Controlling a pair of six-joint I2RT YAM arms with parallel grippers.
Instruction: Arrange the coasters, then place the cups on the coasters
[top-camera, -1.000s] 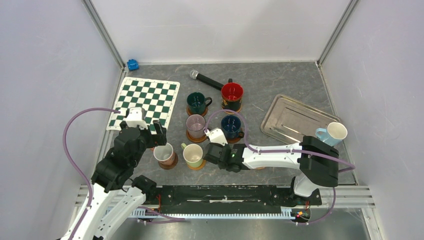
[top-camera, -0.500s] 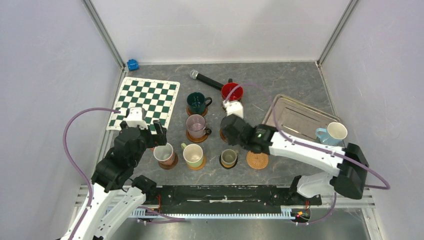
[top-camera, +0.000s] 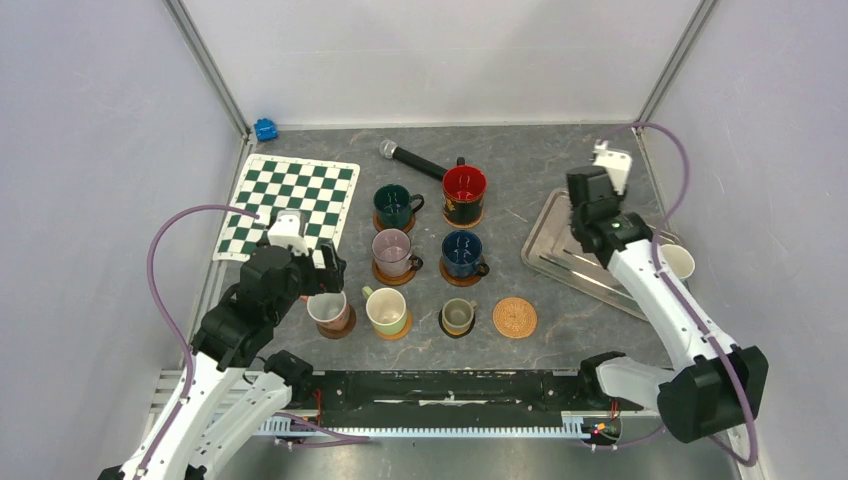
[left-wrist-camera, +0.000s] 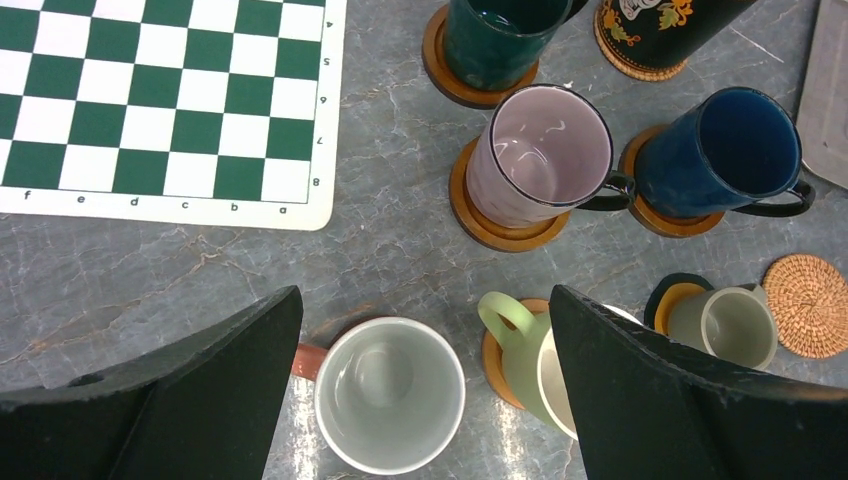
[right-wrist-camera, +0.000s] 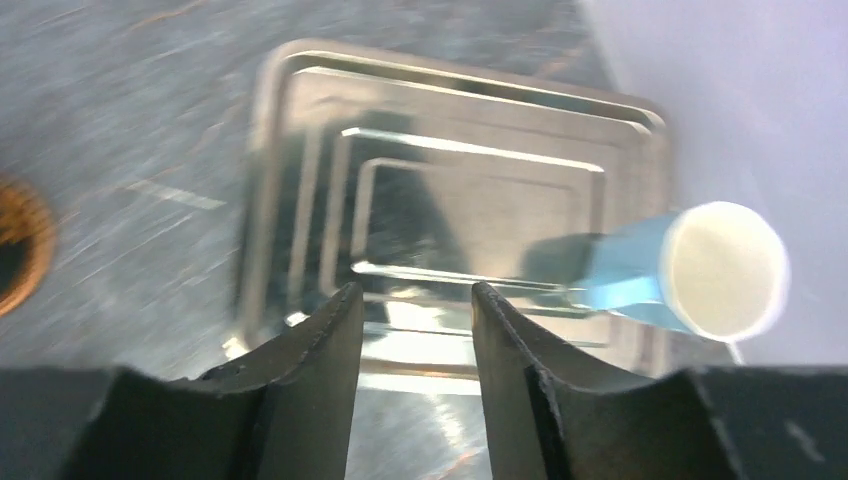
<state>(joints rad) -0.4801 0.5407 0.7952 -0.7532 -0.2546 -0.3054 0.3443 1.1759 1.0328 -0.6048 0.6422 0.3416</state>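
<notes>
Six cups stand on coasters in two columns: dark green (top-camera: 398, 205), red-inside (top-camera: 464, 187), pale lilac (top-camera: 391, 250), dark blue (top-camera: 463, 250), white-inside brownish (top-camera: 326, 307) and pale green (top-camera: 386, 309). A small grey-olive cup (top-camera: 458, 315) sits on a black coaster, and beside it lies a bare woven coaster (top-camera: 515, 317). The light blue cup (right-wrist-camera: 690, 270) rests at the tray's right edge. My left gripper (left-wrist-camera: 425, 300) hangs wide open above the brownish cup (left-wrist-camera: 390, 395). Over the tray, my right gripper (right-wrist-camera: 417, 300) is open and holds nothing.
A steel tray (top-camera: 570, 240) lies at the right, under my right arm. The green-and-white chequered mat (top-camera: 295, 200) covers the back left, with a black microphone (top-camera: 412, 158) behind the cups. A small blue object (top-camera: 265, 129) sits in the far corner. Walls enclose three sides.
My right arm swung from the front row of cups to the back right over the tray, its jaws widening. The small grey-olive cup stays on its coaster. The left arm shifted slightly.
</notes>
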